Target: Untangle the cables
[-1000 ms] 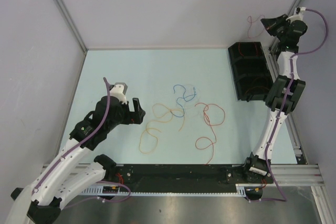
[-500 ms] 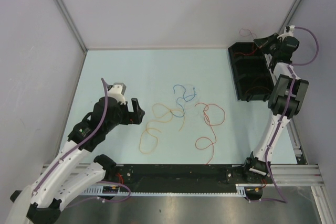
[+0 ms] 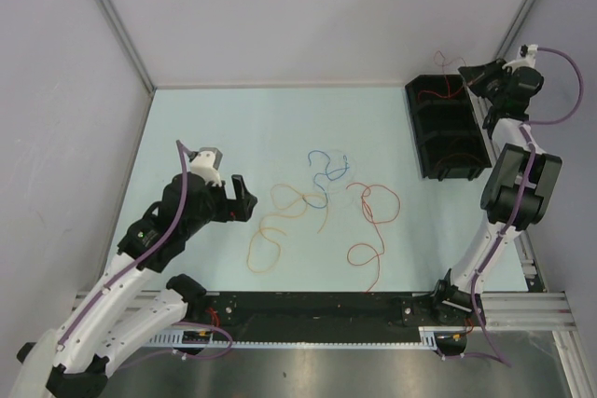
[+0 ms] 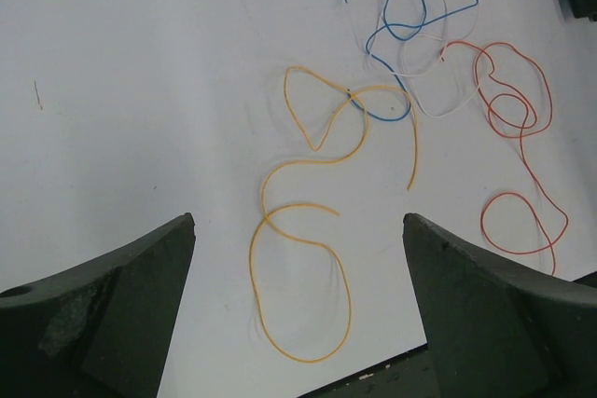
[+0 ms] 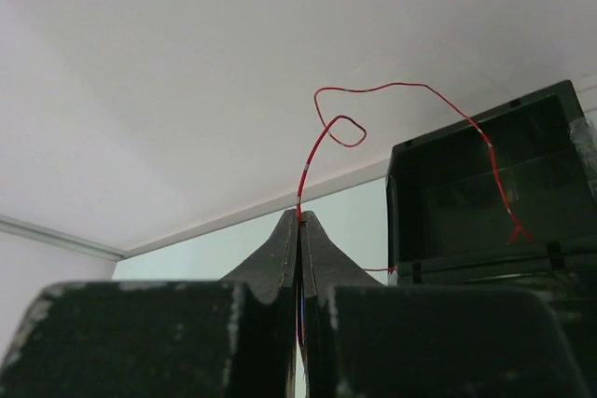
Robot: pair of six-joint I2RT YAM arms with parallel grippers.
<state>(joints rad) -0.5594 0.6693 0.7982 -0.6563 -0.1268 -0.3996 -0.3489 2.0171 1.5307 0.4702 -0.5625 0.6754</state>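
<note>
Jaws of left gripper [image 3: 242, 198] wide apart, nothing between them, well above pale table [image 3: 187, 118] at left-centre, aimed rightward at the loose wires. Just right of those fingers, yellow cable [image 4: 253, 267]: flat on the table in several lazy loops, one stretch crossing blue cable [image 3: 324, 151]. Blue cable a little farther back, wound through thin white cable [image 4: 434, 114], both tangled together. Next to the right, red cable [image 3: 371, 195] in stacked loops with a long tail toward the near edge, close beside the white one, contact not clear. Well apart at far right, black tray [image 3: 416, 128] of compartments against the wall, a reddish wire [image 3: 455, 161] lying in its near compartment. Above the tray's far end, right gripper [image 5: 300, 221] pinched shut on second red cable [image 5: 420, 87], raised off the table; from the closed tips, up into a small curl, then arching over and down into the tray.
</note>
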